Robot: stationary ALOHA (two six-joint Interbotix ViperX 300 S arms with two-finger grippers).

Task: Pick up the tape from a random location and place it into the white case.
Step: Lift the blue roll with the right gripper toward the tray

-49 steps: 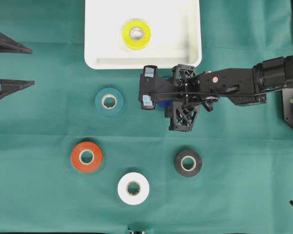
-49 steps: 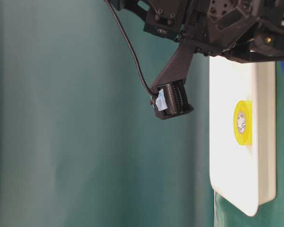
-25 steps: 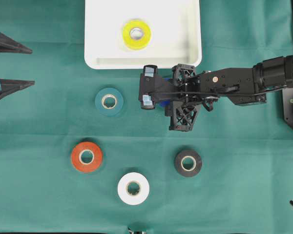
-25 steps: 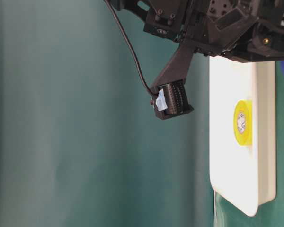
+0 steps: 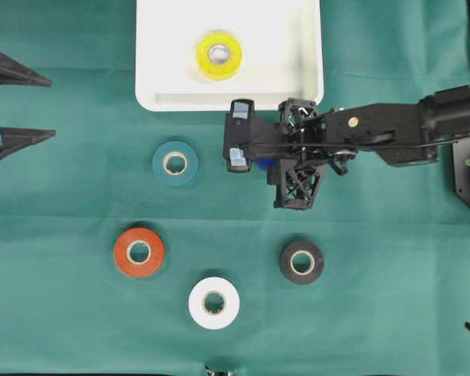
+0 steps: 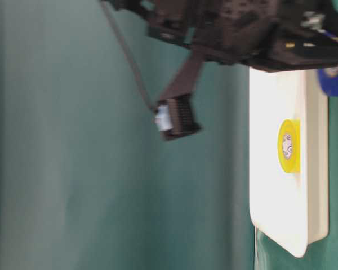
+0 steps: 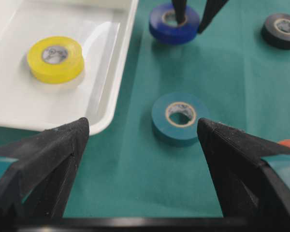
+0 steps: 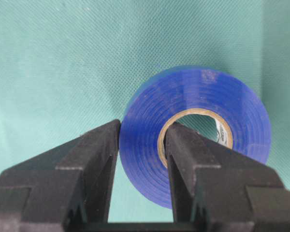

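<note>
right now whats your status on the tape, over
Right claw shut on blue tape roll, one finger through its core. Left claw open, holding nothing. White case holds one yellow roll. Nothing between the blue roll and the case.

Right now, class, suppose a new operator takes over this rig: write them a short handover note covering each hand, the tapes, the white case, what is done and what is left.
Right hand: shut on the blue tape, one finger through its core, one outside the wall.
Left hand: open, holding nothing, idle at the table's left edge.
White case: holds the yellow tape.
On the cloth: teal tape, orange tape, white tape, black tape.
Done: blue tape gripped.
Left: carry it into the case and release.
</note>
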